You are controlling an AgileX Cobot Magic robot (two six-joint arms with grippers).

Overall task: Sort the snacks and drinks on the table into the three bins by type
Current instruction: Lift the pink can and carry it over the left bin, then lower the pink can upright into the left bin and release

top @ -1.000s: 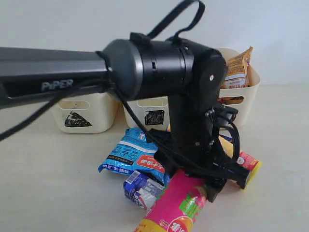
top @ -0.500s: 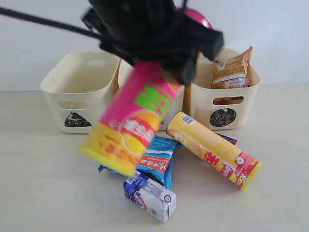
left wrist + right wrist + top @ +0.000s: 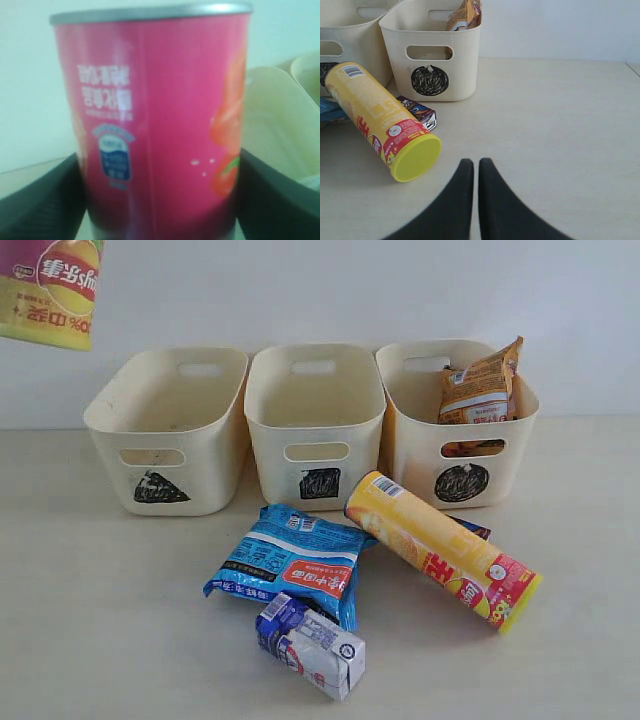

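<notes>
Glossy pink chip tube (image 3: 155,125) with dull metal rim, in the left pincer's (image 3: 157,210) matt black jaws. Smooth cream plastic bin (image 3: 275,125) just beyond.

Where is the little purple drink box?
In the exterior view, the purple drink box lies at the front centre, in front of the blue bag, in full view.

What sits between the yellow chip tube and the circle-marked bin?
A small dark carton, tucked beside the yellow tube and short of the bin; the right wrist view shows it best.
</notes>
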